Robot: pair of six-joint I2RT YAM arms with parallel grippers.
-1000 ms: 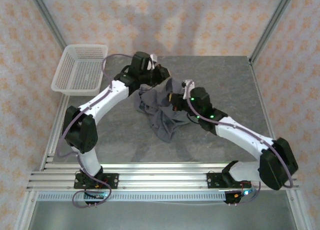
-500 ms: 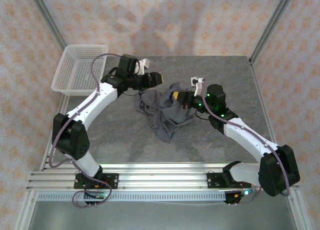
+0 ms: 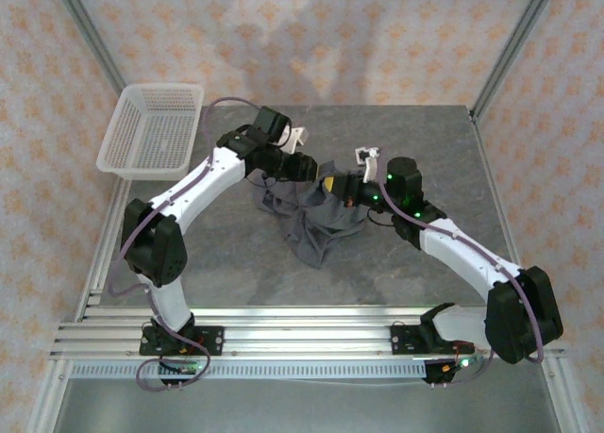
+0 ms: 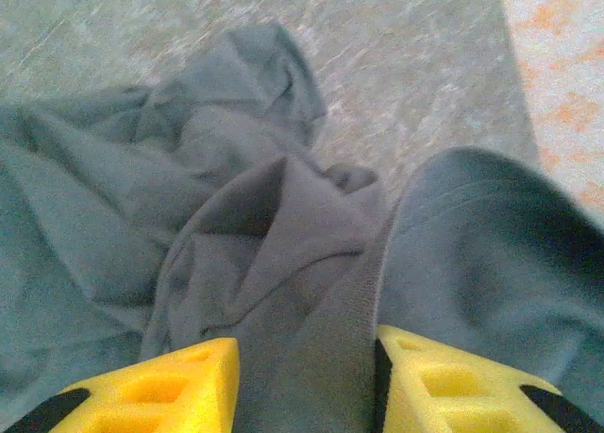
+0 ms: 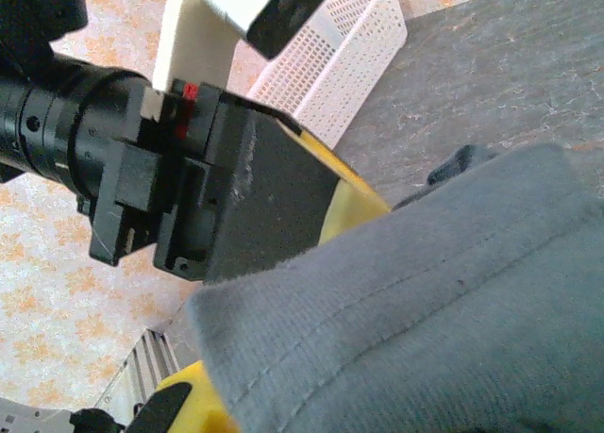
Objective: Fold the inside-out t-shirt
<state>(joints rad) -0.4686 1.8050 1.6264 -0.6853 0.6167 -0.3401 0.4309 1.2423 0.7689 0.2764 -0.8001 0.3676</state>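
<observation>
Your left gripper (image 3: 308, 167) is closing on, and your right gripper (image 3: 337, 183) pinches, the far edge of a crumpled slate-grey t-shirt (image 3: 316, 224).
Top view: the t-shirt lies bunched at the middle of the table (image 3: 415, 282), its long axis running far to near, with the narrow end pointing towards the arm bases. A white mesh basket (image 3: 151, 131) sits well apart at the far left. Left wrist view: the yellow fingers (image 4: 179, 386) are open on either side of a raised fold of cloth. Right wrist view: the yellow fingers (image 5: 351, 199) clamp a stitched hem, just beside the left gripper's black body.
</observation>
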